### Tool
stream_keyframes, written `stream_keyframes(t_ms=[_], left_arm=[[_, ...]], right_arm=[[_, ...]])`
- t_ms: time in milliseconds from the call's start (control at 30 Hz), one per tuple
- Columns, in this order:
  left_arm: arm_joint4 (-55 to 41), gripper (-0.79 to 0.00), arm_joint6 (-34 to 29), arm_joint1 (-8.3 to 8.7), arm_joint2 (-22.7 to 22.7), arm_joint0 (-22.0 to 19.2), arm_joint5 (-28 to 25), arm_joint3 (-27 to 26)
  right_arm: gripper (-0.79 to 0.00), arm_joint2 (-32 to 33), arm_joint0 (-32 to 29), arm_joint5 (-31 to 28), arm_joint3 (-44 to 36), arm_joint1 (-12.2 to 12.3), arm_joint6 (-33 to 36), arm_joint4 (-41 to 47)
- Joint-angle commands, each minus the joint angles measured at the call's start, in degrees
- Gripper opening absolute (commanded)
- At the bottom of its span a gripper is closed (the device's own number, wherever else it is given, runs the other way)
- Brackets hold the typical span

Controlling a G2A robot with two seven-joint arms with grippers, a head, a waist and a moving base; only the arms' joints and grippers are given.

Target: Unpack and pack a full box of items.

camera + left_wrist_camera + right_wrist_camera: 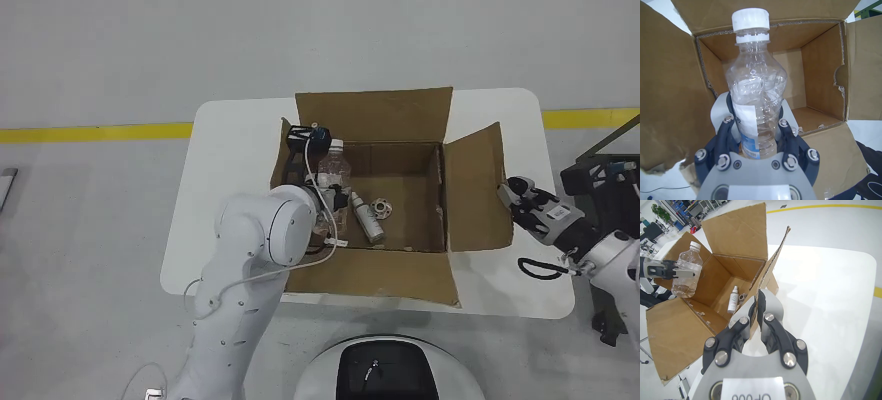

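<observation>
the left claw [755,113] pinches one clear water bottle [756,79], upright, above the left side of the one open box [400,160] on the desk [230,180]. the right claw [758,306] is clamped on the box's right flap [478,190]. whether this is lifting out or putting in, i can't tell; either way the next move must clear the flaps. inside lie one spray bottle [366,220] and one small metal fitting [380,208].

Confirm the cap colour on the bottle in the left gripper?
White. The cap on the clear plastic bottle shows best in the left wrist view.
</observation>
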Motion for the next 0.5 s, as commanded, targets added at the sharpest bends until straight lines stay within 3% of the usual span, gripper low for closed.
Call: stream_keyframes(t_ms=[0, 267, 467], left_arm=[[0.0, -0.785, 0.1, -0.04, 0.1, 0.2, 0.1, 0.1], [0.2, -0.785, -0.1, -0.18, 0.4, 0.2, 0.3, -0.1], [0.5, -0.785, -0.8, -0.12, -1.3, -0.2, 0.8, -3.2]], right_arm=[[-0.785, 0.1, -0.2, -0.1, 0.1, 0.0, -0.1, 0.0], [-0.785, 0.6, -0.9, -0.3, -0.1, 0.0, -0.7, 0.5], [-0.785, 0.6, -0.9, -0.5, 0.2, -0.1, -0.9, 1.3]])
